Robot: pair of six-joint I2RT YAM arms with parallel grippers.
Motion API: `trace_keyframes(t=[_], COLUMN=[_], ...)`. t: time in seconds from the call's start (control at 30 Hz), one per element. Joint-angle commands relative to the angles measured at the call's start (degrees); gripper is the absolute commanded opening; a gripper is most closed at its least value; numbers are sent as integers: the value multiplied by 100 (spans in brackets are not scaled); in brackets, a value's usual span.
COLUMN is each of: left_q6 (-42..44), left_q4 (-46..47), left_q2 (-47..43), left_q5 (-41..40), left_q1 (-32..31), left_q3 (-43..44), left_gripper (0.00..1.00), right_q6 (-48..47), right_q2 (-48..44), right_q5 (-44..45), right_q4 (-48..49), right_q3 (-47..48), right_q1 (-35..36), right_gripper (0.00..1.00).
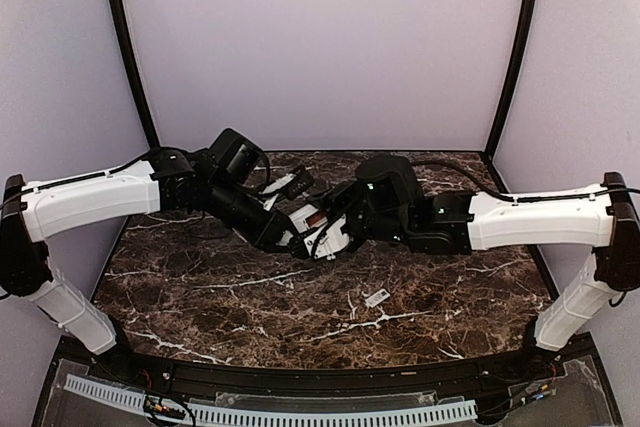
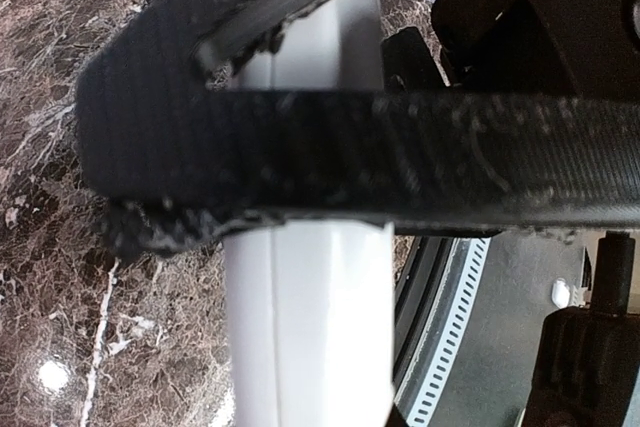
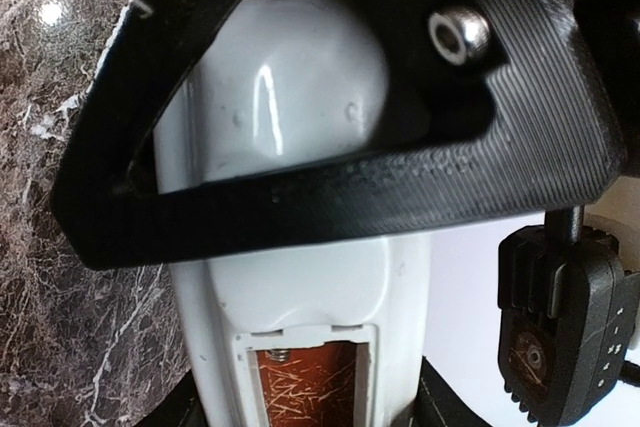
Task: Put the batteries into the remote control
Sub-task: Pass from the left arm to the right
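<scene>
Right wrist view: the remote control [image 3: 300,277] is held over the table [image 1: 230,297], gripped by the left gripper [image 1: 291,235] and the right gripper [image 1: 338,231]. No battery is seen inside it.

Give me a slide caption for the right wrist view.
Black finger crosses the back of the white remote; its open compartment below shows an orange-red floor inside, marble table at left.

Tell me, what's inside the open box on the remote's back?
In the open compartment of the remote control no battery is seen, only the orange-red floor and a small metal spring at its top end. The compartment's lower part is cut off by the picture, so the rest is unseen.
</scene>
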Motion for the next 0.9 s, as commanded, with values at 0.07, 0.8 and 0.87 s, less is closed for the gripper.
trace_keyframes(t=[0.07,0.8,0.87], left_q6=[234,370,319], left_q4=[89,-163,-153], left_q2=[19,-785,-987], left_q5=[-20,-186,-364], left_q1=[51,679,850], left_q3=[289,87,-16], left_gripper=[0,83,84], right_q6=[272,2785,3400], right_q2=[-239,67,273], right_q5=[308,-516,-995], right_q4=[296,-2058,-2416], right_q3=[-288,79,225], right_q1=[95,-117,-211], right_gripper=[0,0,0])
